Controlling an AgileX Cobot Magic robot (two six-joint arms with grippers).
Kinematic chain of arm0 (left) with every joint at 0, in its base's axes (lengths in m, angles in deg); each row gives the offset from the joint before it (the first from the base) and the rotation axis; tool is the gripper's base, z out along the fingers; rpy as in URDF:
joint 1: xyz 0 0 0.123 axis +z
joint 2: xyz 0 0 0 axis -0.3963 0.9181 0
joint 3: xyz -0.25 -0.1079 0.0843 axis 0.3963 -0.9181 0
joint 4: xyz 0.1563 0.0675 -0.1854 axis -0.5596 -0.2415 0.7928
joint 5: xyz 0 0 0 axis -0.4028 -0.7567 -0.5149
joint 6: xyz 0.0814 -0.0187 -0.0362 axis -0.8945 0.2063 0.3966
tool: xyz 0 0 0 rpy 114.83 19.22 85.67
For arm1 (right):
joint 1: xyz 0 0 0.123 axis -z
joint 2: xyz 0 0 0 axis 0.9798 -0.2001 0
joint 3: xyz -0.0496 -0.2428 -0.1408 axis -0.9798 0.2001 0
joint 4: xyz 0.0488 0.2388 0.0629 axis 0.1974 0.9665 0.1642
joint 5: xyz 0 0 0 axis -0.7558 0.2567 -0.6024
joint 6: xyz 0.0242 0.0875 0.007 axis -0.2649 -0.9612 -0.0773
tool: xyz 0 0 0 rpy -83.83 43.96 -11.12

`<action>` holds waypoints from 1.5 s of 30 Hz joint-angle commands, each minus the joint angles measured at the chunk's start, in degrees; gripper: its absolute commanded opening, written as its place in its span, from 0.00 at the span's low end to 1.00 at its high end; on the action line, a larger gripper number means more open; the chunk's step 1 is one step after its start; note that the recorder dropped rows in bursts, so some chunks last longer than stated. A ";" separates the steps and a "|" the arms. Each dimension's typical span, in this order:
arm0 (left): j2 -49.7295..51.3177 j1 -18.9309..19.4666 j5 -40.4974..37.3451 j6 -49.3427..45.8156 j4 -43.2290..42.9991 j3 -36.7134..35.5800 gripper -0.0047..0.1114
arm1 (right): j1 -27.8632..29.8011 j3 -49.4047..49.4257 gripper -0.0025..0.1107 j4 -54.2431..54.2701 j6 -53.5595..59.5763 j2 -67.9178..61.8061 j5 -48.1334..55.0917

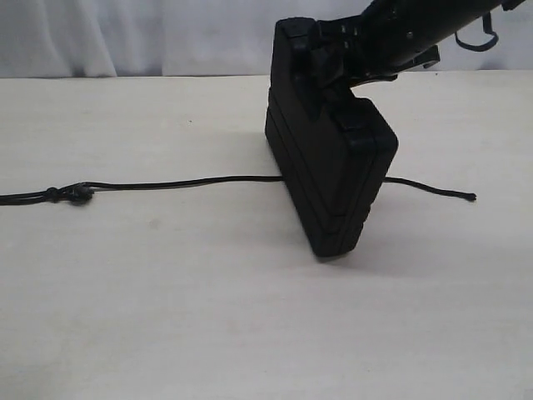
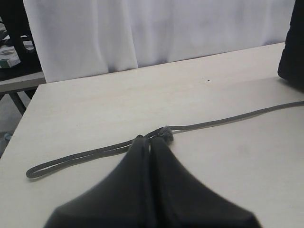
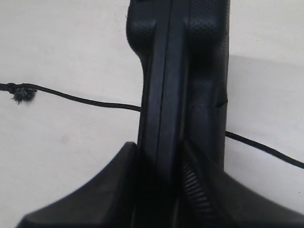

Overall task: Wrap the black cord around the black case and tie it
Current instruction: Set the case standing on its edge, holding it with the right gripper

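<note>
The black case [image 1: 333, 179] stands on edge on the pale table, tilted slightly. My right gripper [image 1: 333, 62] comes down from the upper right and is shut on its top edge. In the right wrist view the fingers clamp both faces of the case [image 3: 183, 71], gripper [image 3: 159, 147]. The black cord [image 1: 183, 182] lies straight across the table and passes under the case. Its knot [image 1: 79, 193] is at the left and its thin end [image 1: 471, 197] at the right. My left gripper [image 2: 151, 141] is shut, with its tips lined up over the cord's knot [image 2: 166, 133]. It is outside the exterior view.
A white curtain [image 1: 133, 33] hangs behind the table's far edge. In the left wrist view the cord doubles back into a loop [image 2: 33, 172] near the table's side edge [image 2: 19, 128]. Beyond that edge stands another table [image 2: 19, 80].
</note>
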 commanded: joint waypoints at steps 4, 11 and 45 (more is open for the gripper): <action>-0.13 0.02 0.56 0.19 0.18 -0.19 0.04 | -2.21 0.21 0.06 -4.96 -7.82 -0.10 0.68; -0.13 0.02 0.56 0.19 0.18 -0.19 0.04 | -4.18 0.21 0.06 -6.78 -19.00 -0.10 -0.68; -0.13 0.02 0.56 0.19 0.18 -0.19 0.04 | -4.18 0.21 0.06 -0.89 -23.41 -0.10 -2.32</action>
